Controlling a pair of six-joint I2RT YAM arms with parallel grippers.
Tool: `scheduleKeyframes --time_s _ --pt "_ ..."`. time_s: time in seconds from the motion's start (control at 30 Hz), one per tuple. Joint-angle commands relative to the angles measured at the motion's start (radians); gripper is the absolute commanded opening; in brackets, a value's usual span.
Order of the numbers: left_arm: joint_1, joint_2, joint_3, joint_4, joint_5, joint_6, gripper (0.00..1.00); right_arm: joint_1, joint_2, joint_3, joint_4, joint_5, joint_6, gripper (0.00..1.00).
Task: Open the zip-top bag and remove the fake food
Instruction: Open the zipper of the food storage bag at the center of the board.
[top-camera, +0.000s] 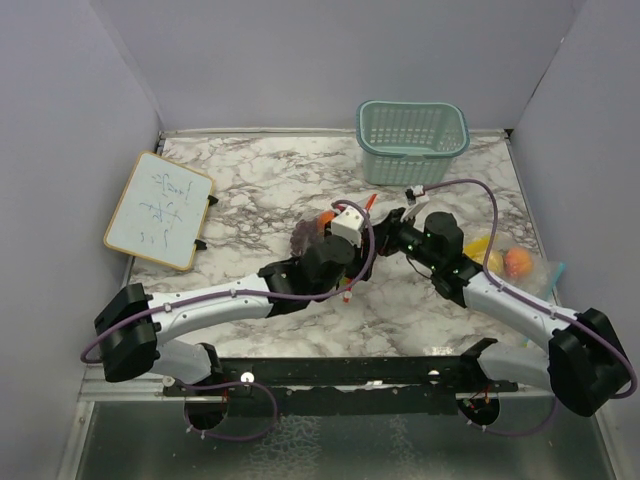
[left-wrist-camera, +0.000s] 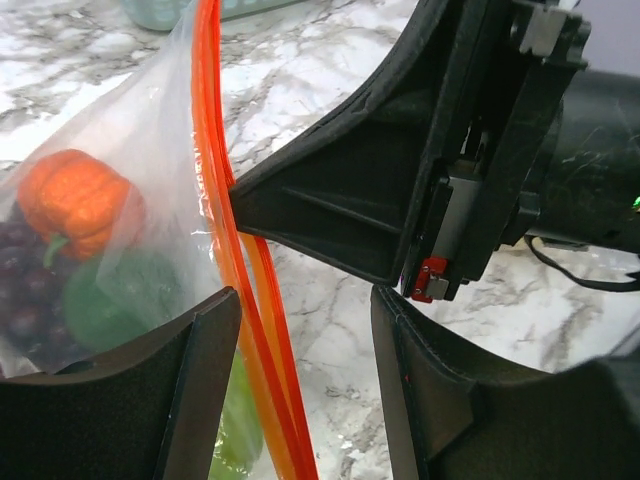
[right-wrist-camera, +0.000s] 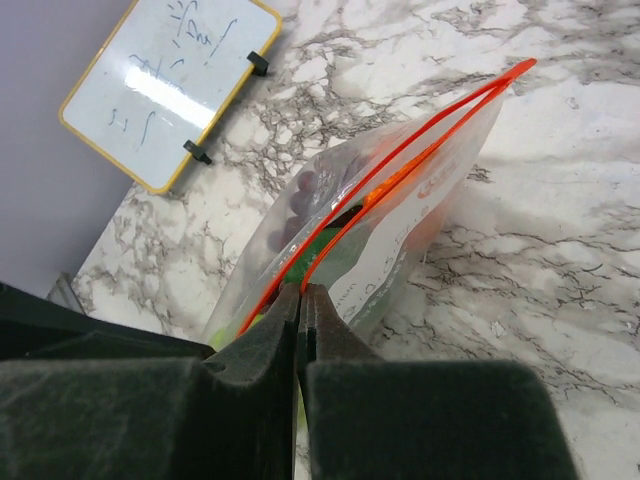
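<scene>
From the top: left arm (top-camera: 220, 300) and right arm (top-camera: 500, 295) meeting over the middle of the marble table (top-camera: 260, 170), right at the zip-top bag (top-camera: 310, 232); teal basket (top-camera: 412, 140) by the far edge, whiteboard (top-camera: 160, 208) near the left edge, a yellow fruit (top-camera: 478, 247) and an orange-pink fruit (top-camera: 517, 262) close to the right edge. Over to the left wrist: left gripper (left-wrist-camera: 305, 300) half spread, gripping nothing, straddling the bag's orange zip strip (left-wrist-camera: 250, 330) running just beside one finger (left-wrist-camera: 200, 390); inside the bag, a small pumpkin (left-wrist-camera: 75, 200), purple grapes (left-wrist-camera: 25, 290) and a green piece (left-wrist-camera: 110, 300). On to the right wrist: right gripper (right-wrist-camera: 301, 295) pinched tight on one lip of that strip, bag mouth partly parted, grapes and green showing through the clear wall.
</scene>
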Motion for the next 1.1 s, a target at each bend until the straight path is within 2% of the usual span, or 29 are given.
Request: scheduleKeyframes --time_s 0.0,0.4,0.57,0.7,0.93,1.07 --pt "-0.053 0.048 0.072 -0.101 -0.229 0.068 0.58 0.006 -0.038 0.017 -0.018 0.040 -0.025 0.02" --pt "-0.056 0.053 0.078 -0.149 -0.330 0.066 0.45 0.006 -0.073 0.014 -0.051 0.064 -0.039 0.02" --pt "-0.038 0.055 0.062 -0.130 -0.292 0.058 0.38 0.006 -0.095 0.013 -0.062 0.062 -0.040 0.02" --pt "-0.024 0.054 0.061 -0.125 -0.288 0.061 0.28 0.006 -0.103 0.010 -0.076 0.066 -0.042 0.02" --pt "0.010 0.070 0.091 -0.107 -0.273 0.106 0.00 0.006 -0.068 0.018 -0.096 0.077 -0.048 0.02" --pt "0.078 0.053 0.070 -0.122 -0.227 0.099 0.00 0.006 0.027 0.072 -0.092 0.012 -0.070 0.02"
